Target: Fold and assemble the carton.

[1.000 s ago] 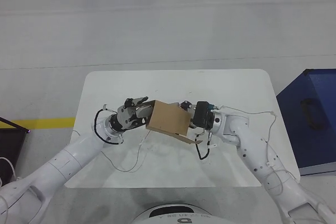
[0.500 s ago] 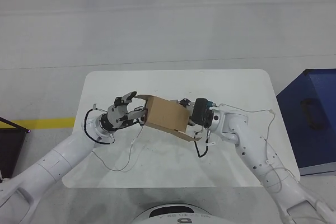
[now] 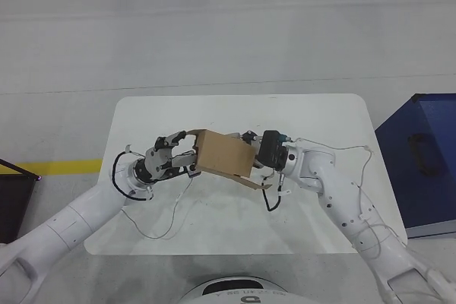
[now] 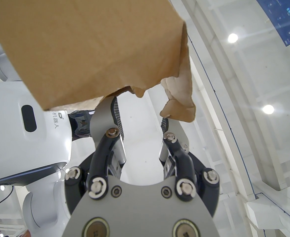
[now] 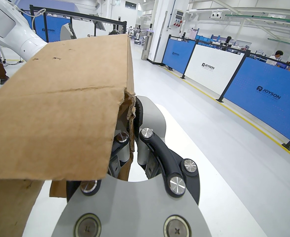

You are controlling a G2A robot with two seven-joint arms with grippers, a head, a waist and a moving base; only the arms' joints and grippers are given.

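l gripper [image 4: 140, 124] fingers [image 4: 111, 117] stand wide apart w/ nothing clamped. one tip sits under the carton's [image 3: 224, 154] edge, the other touches a crumpled flap [image 4: 178, 99] at its left end. prob there to push that flap in, not to hold. r gripper [image 5: 133, 119] fingers look closed on the torn wall edge at the carton's right end. one finger is hidden behind cardboard, so r seems to be the one carrying it. carton hangs btwn the two grippers, tilted, above the middle of the white table [image 3: 319, 121], already opened to a box shape. prob held up so both ends are reachable for folding. a loose flap [image 3: 257, 185] sticks out at the near right corner. inside of carton can't be seen, contents unknown. blue crate [image 3: 441, 190] on the floor right of the table, can't tell what's in it.
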